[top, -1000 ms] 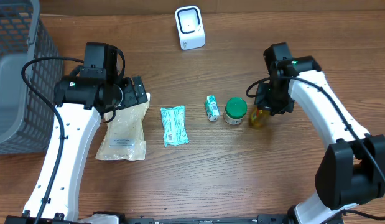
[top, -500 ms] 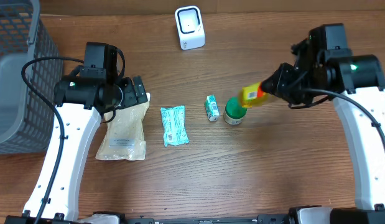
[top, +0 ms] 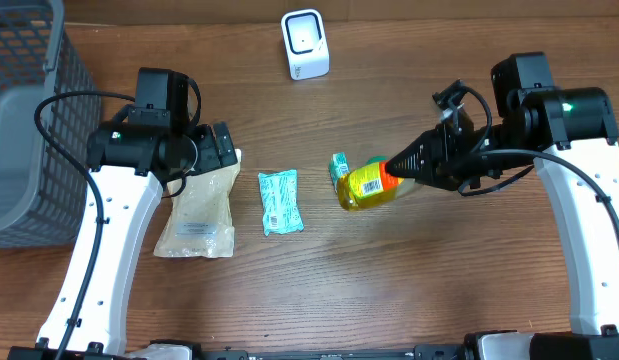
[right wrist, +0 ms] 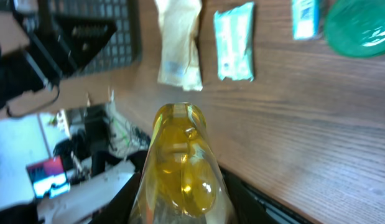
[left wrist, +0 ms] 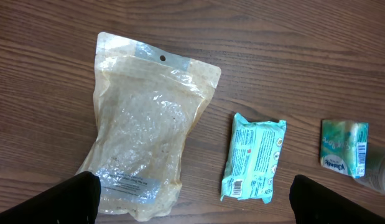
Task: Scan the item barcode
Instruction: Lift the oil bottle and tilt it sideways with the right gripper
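Overhead: the right gripper (top: pixel 399 170) is clamping the bottle (top: pixel 365 185) at its cap end, holding it sideways to the right of the packet (top: pixel 280 202), label facing up. The left gripper (top: pixel 220 150) is hovering left of the packet, jaws apart.

Left wrist: the fingers (left wrist: pixel 73 196) are standing wide apart. The pouch (left wrist: pixel 142 149) is lying left of the packet, the carton (left wrist: pixel 344 148) right of it.

Right wrist: the bottle is filling the centre, gripped, with the packet lying beyond it.
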You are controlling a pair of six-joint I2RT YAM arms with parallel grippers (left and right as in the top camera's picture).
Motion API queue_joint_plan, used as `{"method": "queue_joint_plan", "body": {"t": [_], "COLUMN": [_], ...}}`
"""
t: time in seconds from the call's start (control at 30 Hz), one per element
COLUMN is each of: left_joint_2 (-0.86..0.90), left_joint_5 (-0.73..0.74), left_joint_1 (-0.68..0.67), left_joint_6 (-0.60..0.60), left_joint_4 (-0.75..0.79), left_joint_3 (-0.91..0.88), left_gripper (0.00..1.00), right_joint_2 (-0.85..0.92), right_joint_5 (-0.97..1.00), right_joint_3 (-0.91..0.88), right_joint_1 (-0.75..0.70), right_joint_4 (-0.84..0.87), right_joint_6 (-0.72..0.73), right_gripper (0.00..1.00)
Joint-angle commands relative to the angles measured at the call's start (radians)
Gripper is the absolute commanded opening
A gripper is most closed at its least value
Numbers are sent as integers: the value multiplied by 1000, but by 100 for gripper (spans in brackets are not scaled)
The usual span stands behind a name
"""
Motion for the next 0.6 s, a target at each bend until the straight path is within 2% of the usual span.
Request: {"method": "queue_joint_plan", "body": {"t": [0.0,0.3,0.57], "left_joint_2": [-1,-1,-1], "left_joint_5": [-6,-6,-6], "left_joint_1": [3,3,3], "left_joint_6": [8,8,8], "left_joint_4": [0,0,0], "left_joint_3": [8,8,8], "left_gripper": [100,99,99], "right_joint_2": [-9,-9,-9], "right_joint_5": [-97,-124,-181], "right_joint_3": [21,21,20], "right_joint_1": [4,4,15], "right_joint_4": [-25,-106,-106], "right_joint_6": [-86,-183,-183], "right_gripper": [16,13,13]}}
